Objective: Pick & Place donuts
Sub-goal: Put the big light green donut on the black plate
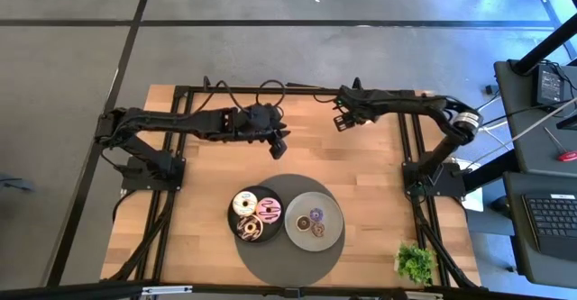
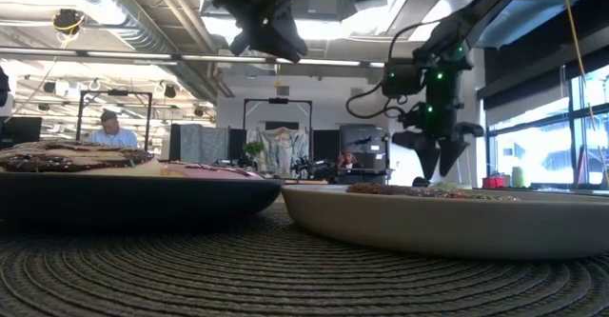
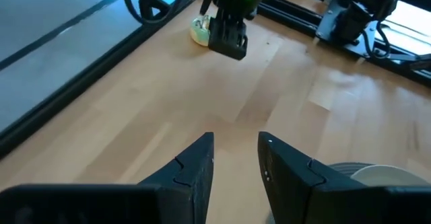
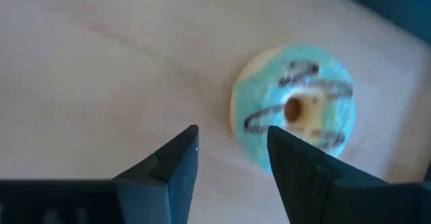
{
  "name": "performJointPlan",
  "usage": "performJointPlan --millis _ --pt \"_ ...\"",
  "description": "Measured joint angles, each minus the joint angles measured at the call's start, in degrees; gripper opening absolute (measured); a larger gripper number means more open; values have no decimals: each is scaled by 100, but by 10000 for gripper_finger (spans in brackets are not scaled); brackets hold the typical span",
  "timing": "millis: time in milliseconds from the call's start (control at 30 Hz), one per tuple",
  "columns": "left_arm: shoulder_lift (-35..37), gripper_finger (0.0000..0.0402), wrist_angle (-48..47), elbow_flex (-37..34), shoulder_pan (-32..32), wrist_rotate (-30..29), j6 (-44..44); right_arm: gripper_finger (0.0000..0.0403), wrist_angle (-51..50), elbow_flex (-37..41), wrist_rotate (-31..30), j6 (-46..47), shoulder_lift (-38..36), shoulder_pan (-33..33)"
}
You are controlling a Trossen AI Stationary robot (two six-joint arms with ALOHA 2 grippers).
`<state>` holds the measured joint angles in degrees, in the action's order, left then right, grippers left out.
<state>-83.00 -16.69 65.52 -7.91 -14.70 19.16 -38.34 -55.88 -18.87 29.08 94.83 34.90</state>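
A green-iced donut (image 4: 296, 109) with dark stripes lies flat on the wooden table near its far edge. It also shows as the green donut (image 3: 199, 30) in the left wrist view. My right gripper (image 4: 232, 150) hovers open over the table beside it, with the donut off to the side of one finger; this same right gripper (image 1: 343, 120) shows from above. My left gripper (image 1: 279, 142) hangs open above the table's middle, holding nothing. White (image 1: 244, 203), pink (image 1: 269, 210) and brown (image 1: 250, 228) donuts lie on a dark plate (image 1: 236, 217). Three mini donuts (image 1: 316, 222) lie on a grey plate (image 1: 334, 212).
Both plates stand on a round dark woven mat (image 1: 288, 257) at the table's near middle. A small green plant (image 1: 415, 262) stands at the near right corner. Black frame rails (image 1: 410, 156) run along the table's sides. People sit in the room (image 2: 109, 131) beyond.
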Motion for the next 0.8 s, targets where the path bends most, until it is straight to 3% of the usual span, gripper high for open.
performJointPlan --millis 200,567,800 --pt "0 113 -2 0 -131 22 -185 162 97 0 -382 -108 295 42" --pt "0 110 -4 0 -360 265 -250 152 85 -2 -372 -239 603 100" --pt "0 113 -2 0 -362 258 -248 76 -7 -3 -404 -400 579 109"
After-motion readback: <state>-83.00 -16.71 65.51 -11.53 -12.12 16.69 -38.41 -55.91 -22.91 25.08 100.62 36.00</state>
